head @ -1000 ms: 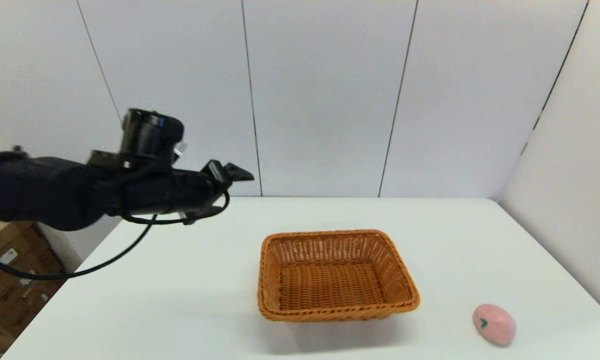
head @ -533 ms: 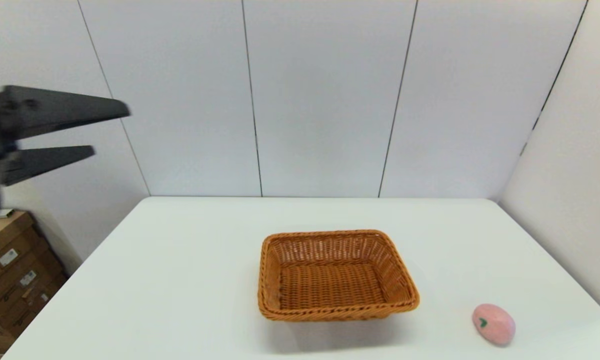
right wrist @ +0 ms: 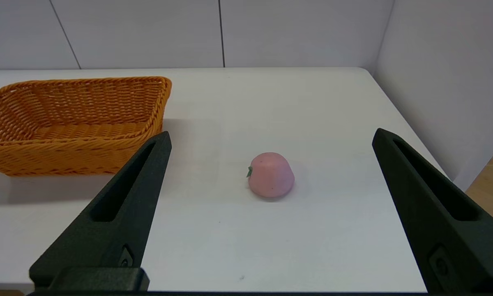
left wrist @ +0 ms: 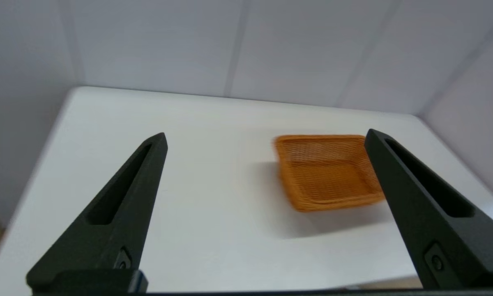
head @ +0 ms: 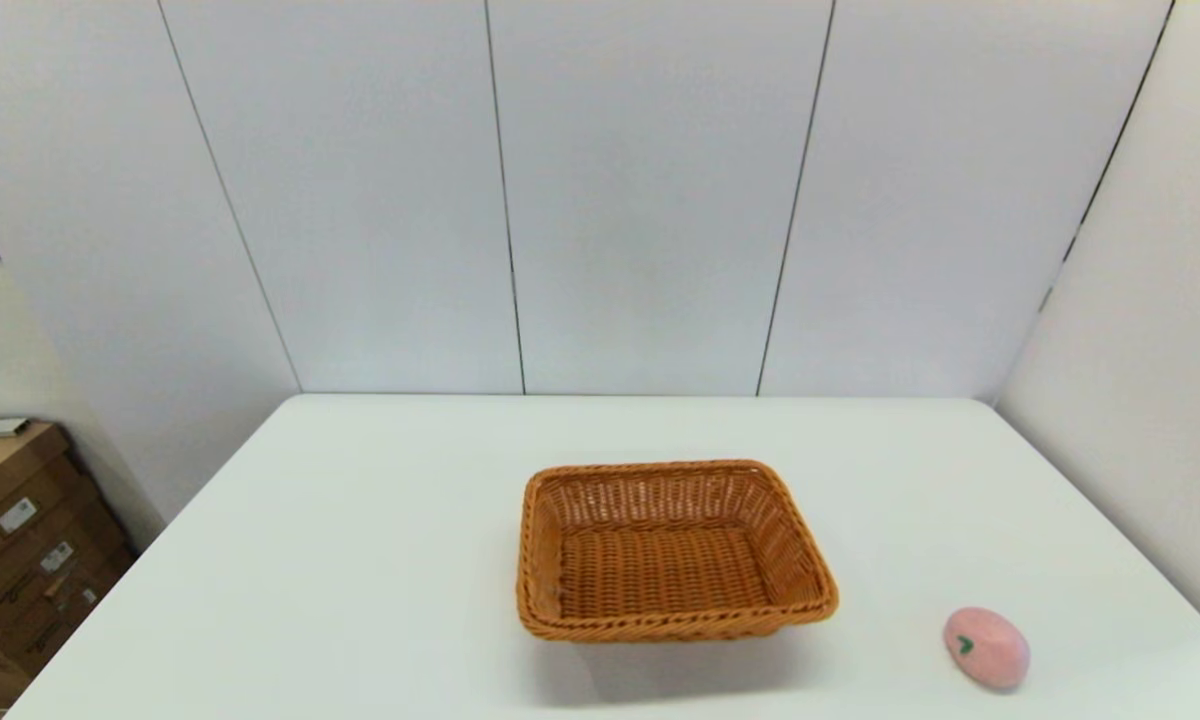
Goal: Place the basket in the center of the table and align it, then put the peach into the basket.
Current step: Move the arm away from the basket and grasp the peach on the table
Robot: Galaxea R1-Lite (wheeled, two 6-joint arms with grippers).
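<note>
The basket (head: 672,550) sits near the middle of the table (head: 360,560), its sides roughly square to the table edges, its long axis running left to right, its mouth upward; you may judge the placing step done and the peach step in hand. The peach (head: 986,648) lies on its side near the front right corner, well apart from the basket, its long axis slanting toward that corner and its leaf mark facing up and to the robot's left. Your right gripper (right wrist: 271,137), fingers spread wide and holding nothing, faces the peach; next, advance and close across its narrow width. Your left gripper (left wrist: 265,137), likewise spread and empty, is pulled back at the left.
</note>
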